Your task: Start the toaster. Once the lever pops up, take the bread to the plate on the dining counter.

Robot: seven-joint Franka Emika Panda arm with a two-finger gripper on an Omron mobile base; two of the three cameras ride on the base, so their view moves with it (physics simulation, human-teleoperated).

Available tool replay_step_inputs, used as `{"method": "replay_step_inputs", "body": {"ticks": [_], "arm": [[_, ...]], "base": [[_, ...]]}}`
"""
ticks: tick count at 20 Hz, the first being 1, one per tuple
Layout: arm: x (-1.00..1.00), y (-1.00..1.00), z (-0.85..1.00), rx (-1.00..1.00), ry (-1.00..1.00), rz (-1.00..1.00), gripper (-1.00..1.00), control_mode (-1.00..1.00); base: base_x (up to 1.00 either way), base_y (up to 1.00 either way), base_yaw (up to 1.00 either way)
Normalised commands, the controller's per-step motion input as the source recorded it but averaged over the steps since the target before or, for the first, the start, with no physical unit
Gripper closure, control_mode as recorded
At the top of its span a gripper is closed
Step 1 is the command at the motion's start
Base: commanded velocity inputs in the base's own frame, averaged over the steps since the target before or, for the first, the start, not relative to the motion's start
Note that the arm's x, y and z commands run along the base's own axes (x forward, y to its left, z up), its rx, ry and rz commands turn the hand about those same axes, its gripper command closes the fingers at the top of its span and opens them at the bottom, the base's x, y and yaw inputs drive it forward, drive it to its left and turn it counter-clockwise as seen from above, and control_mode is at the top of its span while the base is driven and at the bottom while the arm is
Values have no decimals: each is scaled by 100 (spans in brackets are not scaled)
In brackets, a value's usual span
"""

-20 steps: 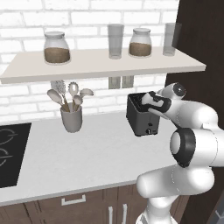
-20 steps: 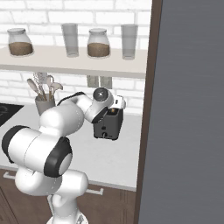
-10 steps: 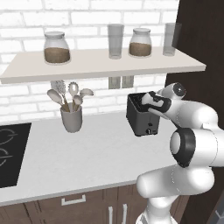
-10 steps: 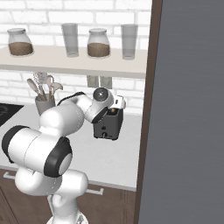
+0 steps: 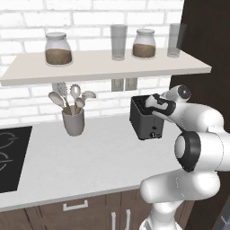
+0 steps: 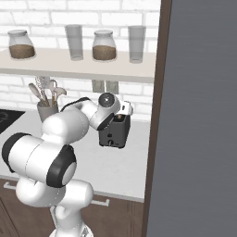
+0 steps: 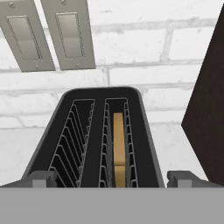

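1. The worktop (image 5: pixel 90 157) is a pale, plain slab running along a white brick wall (image 5: pixel 90 18), with dark wood cabinet fronts (image 5: pixel 81 211) below its front edge.
2. A black hob (image 5: pixel 11 157) is set into the worktop at its far left in the left base view.
3. The black toaster (image 5: pixel 143 119) stands on the worktop near the wall, just beside a tall dark panel (image 5: pixel 206 40) that closes the scene on the right.
4. In the hand view the bread (image 7: pixel 118 151) stands upright, sunk in the right-hand slot of the toaster; the left-hand slot holds only its wire rack.
5. The gripper (image 7: pixel 111 178) hangs over the near edge of the toaster's top, jaws spread wide and grasping nothing; its two fingertips (image 7: pixel 41 178) sit on either side of the toaster body.
6. Two grey wall plates (image 7: pixel 48 35) are fixed to the brick just above and behind the toaster.
7. A grey utensil cup (image 5: pixel 73 121) holding wooden spoons stands on the worktop between the hob and the toaster, well apart from the toaster.
8. A pale shelf (image 5: pixel 103 67) on the wall above carries two lidded jars (image 5: pixel 57 48) with brown contents and two empty glasses (image 5: pixel 118 42).
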Motion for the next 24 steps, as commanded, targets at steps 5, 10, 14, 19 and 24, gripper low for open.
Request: {"method": "replay_step_inputs", "body": {"ticks": [5,10,14,19,24], "arm": [[0,0,0,0,0,0,-100,-100],[0,0,0,0,0,0,-100,-100],[0,0,0,0,0,0,-100,-100],[0,0,0,0,0,0,-100,-100],[0,0,0,0,0,0,-100,-100]], "base": [[0,0,0],[0,0,0],[0,0,0],[0,0,0],[0,0,0]]}}
